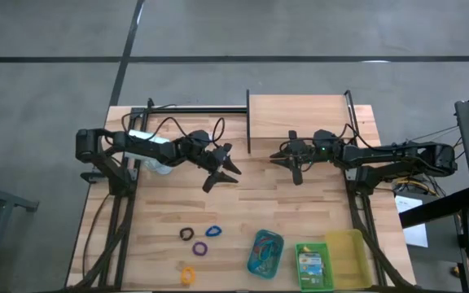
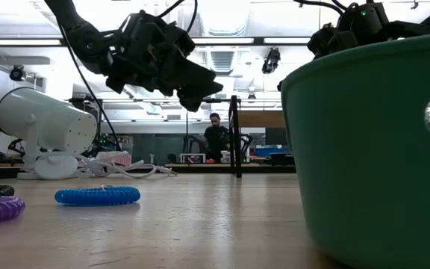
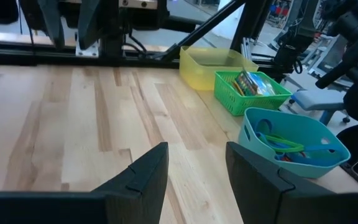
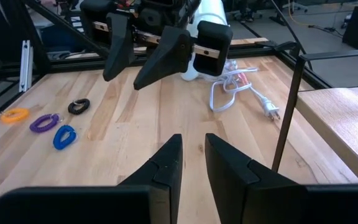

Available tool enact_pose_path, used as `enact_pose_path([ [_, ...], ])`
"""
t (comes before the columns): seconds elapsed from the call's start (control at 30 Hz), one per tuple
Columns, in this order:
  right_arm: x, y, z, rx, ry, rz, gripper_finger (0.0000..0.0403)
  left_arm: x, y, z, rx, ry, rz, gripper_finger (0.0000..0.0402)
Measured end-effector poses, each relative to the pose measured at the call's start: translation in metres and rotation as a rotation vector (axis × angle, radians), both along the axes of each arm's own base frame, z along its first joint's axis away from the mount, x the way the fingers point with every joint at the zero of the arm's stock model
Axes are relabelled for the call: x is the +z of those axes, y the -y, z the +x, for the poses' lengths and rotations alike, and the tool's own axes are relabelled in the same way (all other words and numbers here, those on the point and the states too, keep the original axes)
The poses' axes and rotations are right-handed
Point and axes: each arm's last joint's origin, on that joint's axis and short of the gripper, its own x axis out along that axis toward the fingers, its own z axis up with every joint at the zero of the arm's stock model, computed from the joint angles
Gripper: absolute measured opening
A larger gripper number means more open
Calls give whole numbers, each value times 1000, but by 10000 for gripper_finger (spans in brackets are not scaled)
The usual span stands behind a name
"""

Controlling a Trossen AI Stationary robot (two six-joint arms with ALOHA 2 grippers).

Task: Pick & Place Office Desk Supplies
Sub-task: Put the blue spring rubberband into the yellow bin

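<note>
Both arms hover over the desk, nothing in hand

The left gripper (image 1: 222,172) hangs fingers apart and empty above mid-table; the right gripper (image 1: 293,163), fingers narrowly parted, holds nothing. Blue loop (image 1: 212,231), purple loop (image 1: 199,247), black loop (image 1: 186,234) and orange loop (image 1: 187,274) lie near the front edge; a clean pick likely needs a straight descent, fingers straddling one loop.

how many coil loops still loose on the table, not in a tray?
4, clustered on the table's near left: black loop, blue loop, purple loop, orange loop nearest the edge. More loops lie in the teal tray, so some may be hidden there.
</note>
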Motion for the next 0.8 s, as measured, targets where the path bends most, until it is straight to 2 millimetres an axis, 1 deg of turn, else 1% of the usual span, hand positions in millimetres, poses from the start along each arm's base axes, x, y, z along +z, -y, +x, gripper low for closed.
enact_pose_path([
  [0.27,0,0,0,0,0,0,68,-2,0,-1,9,-39,-32,166],
  [0.4,0,0,0,0,0,0,68,-4,0,-2,32,-93,-108,166],
  [0.6,0,0,0,0,-1,0,68,-4,0,-1,49,-92,-103,166],
  [0.67,0,0,0,0,-1,0,68,-4,-2,-1,57,-78,-69,166],
  [0.73,0,0,0,0,-1,0,68,-5,-4,-1,128,-87,-35,166],
  [0.8,0,0,0,0,-1,0,68,-7,-1,0,240,-127,-12,166],
])
